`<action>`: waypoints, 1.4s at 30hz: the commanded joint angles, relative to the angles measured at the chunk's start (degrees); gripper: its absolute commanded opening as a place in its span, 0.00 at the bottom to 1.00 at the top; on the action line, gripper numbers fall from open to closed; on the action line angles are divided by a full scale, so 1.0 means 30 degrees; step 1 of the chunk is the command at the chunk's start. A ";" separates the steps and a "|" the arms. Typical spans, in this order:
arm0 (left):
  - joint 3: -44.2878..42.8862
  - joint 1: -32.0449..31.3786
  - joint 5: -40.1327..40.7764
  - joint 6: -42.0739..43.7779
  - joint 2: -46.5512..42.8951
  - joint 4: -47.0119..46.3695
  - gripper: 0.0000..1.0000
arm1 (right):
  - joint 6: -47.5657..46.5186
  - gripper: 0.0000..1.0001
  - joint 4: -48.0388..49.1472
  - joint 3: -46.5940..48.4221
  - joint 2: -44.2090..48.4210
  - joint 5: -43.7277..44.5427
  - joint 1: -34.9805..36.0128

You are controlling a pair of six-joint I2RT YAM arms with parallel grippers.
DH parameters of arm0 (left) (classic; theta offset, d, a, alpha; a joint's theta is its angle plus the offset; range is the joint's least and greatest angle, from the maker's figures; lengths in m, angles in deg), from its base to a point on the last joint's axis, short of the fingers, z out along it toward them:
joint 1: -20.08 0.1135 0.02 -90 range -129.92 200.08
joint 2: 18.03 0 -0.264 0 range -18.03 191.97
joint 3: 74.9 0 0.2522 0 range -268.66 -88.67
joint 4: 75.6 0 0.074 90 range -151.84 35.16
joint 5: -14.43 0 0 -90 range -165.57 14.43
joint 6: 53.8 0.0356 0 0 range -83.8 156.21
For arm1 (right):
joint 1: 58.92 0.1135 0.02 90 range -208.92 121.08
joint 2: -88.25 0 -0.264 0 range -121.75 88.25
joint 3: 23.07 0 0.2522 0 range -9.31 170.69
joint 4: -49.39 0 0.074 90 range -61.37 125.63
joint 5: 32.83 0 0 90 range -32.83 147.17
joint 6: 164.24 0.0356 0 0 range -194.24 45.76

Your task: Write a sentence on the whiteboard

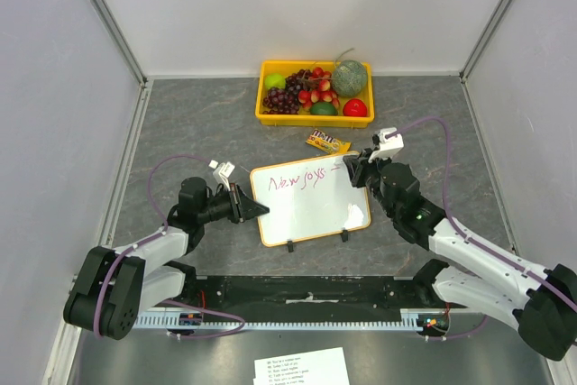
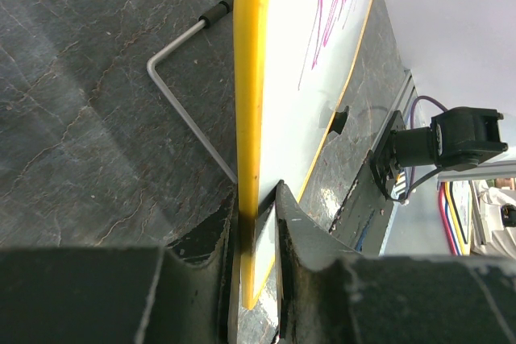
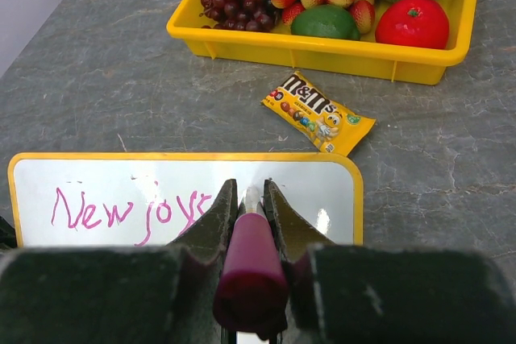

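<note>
The whiteboard stands tilted on two black clip feet at the table's middle, white with an orange-tan frame. Pink-purple lettering reading "New joys" runs along its top; it also shows in the right wrist view. My left gripper is shut on the whiteboard's left edge. My right gripper is shut on a pink-purple marker, tip at the whiteboard's upper right, just right of the lettering.
A yellow tray of fruit sits behind the board, with a yellow candy packet between them. A printed paper sheet lies at the near edge. Grey walls enclose the table on three sides.
</note>
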 commanded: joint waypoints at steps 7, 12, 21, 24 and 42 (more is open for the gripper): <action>-0.0345 -0.0023 0.1018 0.1056 0.0022 0.0217 0.02 | 0.0135 0.00 -0.0508 -0.0534 0.0692 -0.0328 -0.0042; -0.0345 -0.0082 0.1018 0.1056 0.0051 0.0216 0.02 | 0.0193 0.00 -0.0713 -0.0856 0.0751 -0.0679 -0.0042; -0.0316 -0.0024 0.1018 0.1085 0.0022 0.0246 0.02 | 0.0223 0.00 -0.1415 -0.1150 0.1160 -0.1178 -0.0042; -0.0316 -0.0053 0.1047 0.1085 0.0022 0.0245 0.02 | 0.0223 0.00 -0.1650 -0.1266 0.1219 -0.1324 -0.0042; -0.0316 -0.0111 0.1047 0.1056 0.0022 0.0275 0.02 | 0.0076 0.00 -0.2325 -0.1268 0.1864 -0.0535 -0.0042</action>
